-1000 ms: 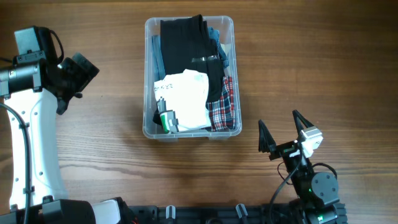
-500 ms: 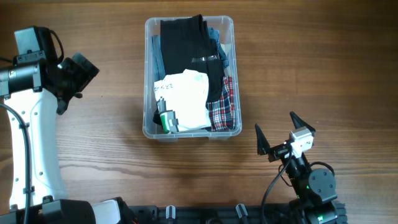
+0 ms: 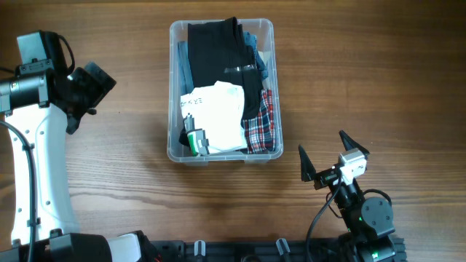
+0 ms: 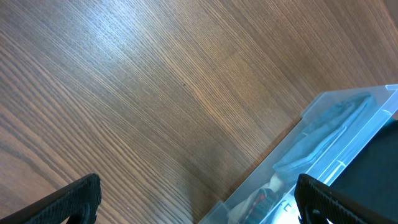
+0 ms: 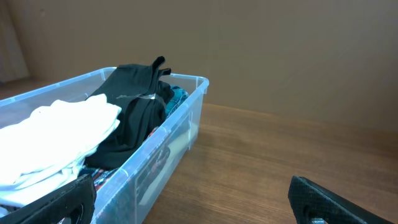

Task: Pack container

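From overhead, the container (image 3: 172,94) sits at the upper middle of the desk (image 3: 378,65). It is filled with a black garment (image 3: 215,44), a folded white cloth (image 3: 218,116) and a plaid piece (image 3: 263,122). My left jaws are off to its left and my right jaws below and to its right, both well apart from it.

My left wrist view shows my jaws spread wide over the wood, with the container's corner (image 4: 283,163) at the lower right.

My right wrist view shows my jaws spread too. The container (image 5: 168,149) stands at left, with the black garment (image 5: 134,106) rising above its rim.
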